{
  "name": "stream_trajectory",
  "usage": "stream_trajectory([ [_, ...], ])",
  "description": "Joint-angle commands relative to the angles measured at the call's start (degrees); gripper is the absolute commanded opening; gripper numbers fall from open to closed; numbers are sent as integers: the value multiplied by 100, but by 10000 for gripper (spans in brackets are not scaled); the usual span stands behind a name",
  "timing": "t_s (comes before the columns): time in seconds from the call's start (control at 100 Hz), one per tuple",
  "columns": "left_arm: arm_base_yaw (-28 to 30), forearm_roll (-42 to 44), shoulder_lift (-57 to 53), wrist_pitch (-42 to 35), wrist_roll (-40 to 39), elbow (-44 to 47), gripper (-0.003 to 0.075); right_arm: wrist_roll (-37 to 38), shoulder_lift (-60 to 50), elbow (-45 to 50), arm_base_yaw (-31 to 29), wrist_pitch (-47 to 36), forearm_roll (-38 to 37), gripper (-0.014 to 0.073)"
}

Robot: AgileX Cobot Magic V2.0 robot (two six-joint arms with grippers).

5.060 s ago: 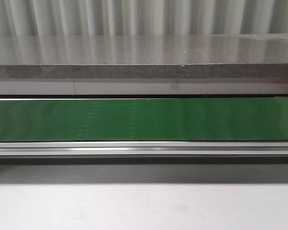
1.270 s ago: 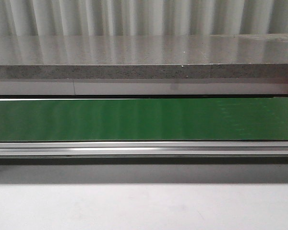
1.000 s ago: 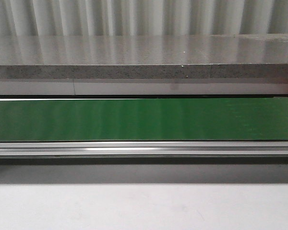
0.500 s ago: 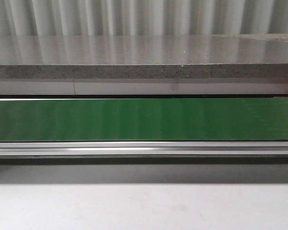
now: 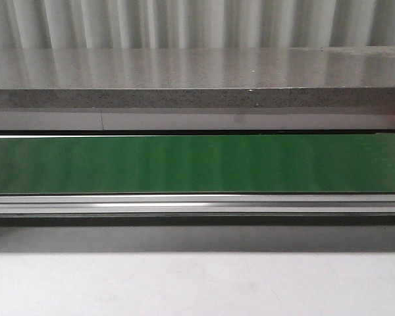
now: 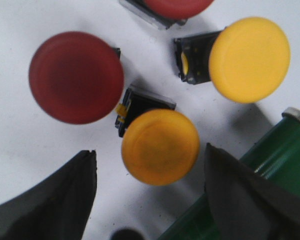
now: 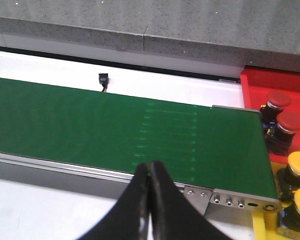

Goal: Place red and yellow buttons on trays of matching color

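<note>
The left gripper (image 6: pixel 150 192) is hovering spread wide, its fingers flanking an orange-yellow button (image 6: pixel 160 146) lying on the white table (image 6: pixel 20 125). At ten o'clock a red button (image 6: pixel 76 77) is sitting; at one o'clock, a yellow button (image 6: pixel 249 59). The caps look rigid, smooth, light, probably slippery; gripping across the cap's rim seems best. The right gripper (image 7: pixel 149 176) is hanging pinched together, empty, over the green belt (image 7: pixel 90 125).

Left gripper (image 6: pixel 150 170) agape, right gripper (image 7: pixel 150 172) closed.
</note>
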Motion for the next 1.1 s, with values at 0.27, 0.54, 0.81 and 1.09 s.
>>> stream_trajectory([
  [0.27, 21, -100, 41, -199, -85, -398, 388, -54, 47, -140, 4, -386, 22, -66],
  [0.54, 21, -100, 41, -99, 0, -446, 135, -54, 47, -140, 4, -386, 22, -66],
  [0.81, 21, -86, -315, 270, 589, -495, 119, -54, 47, -140, 4, -386, 22, -66],
  [1.09, 9, -18, -1285, 352, 1168, -396, 116, -54, 47, -140, 4, -375, 22, -66],
])
